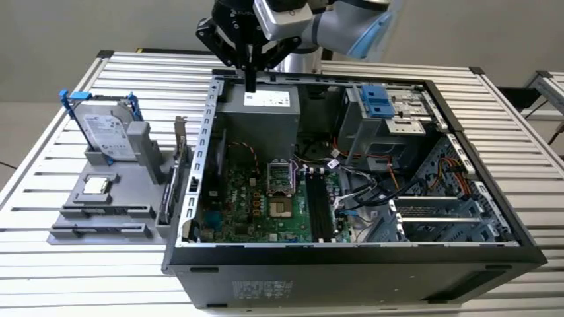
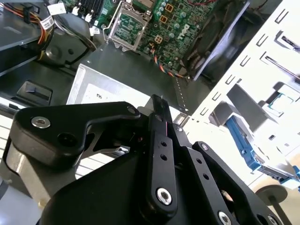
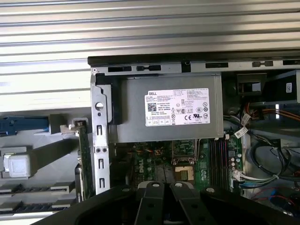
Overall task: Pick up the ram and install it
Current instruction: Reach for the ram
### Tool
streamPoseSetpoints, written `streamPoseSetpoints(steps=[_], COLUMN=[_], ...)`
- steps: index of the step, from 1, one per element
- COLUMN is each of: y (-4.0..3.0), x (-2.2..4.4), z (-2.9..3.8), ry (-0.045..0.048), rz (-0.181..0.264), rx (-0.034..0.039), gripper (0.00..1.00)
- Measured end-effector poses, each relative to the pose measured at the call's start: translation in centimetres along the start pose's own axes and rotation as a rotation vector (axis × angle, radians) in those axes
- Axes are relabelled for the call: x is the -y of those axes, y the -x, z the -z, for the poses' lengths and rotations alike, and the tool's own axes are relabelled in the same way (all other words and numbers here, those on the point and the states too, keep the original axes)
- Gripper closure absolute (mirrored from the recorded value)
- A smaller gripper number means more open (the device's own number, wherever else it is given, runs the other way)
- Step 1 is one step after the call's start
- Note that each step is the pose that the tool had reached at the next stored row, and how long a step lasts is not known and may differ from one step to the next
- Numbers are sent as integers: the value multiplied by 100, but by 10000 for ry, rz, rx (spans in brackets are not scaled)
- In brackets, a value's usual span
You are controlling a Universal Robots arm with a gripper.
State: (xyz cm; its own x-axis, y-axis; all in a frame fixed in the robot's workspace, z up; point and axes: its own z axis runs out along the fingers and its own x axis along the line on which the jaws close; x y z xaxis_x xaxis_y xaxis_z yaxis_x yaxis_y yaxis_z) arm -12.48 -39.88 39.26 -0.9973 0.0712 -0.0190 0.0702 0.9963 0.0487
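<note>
arm (image 1: 339, 23): was silver-grey, thick tubes with rounded joints | joint cap (image 1: 374, 34): was light blue | gripper (image 1: 251, 87): was matte black, built of angular linkage bars tapering to slim tips | screws (image 2: 163, 196): silver heads and round pivots dotted the black links in the second wrist view

So the arm (image 1: 352, 30) comes in from the far side in the exterior view, wrist bent over, and the black gripper (image 1: 250, 84) hangs pointing straight down. Its fingers (image 2: 161, 123) look pinched together into one thin blade.
</note>
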Motion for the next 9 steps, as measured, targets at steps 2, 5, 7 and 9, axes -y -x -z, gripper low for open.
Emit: streamPoseSetpoints(steps=[2,5,7,9], y=[-14,-38,-53,-71], x=[1,3,4,5], z=[1,1,1,1], ry=[0,0,1,1], rz=[0,0,0,0], rx=[0,0,0,0], gripper=[100,100,100,100])
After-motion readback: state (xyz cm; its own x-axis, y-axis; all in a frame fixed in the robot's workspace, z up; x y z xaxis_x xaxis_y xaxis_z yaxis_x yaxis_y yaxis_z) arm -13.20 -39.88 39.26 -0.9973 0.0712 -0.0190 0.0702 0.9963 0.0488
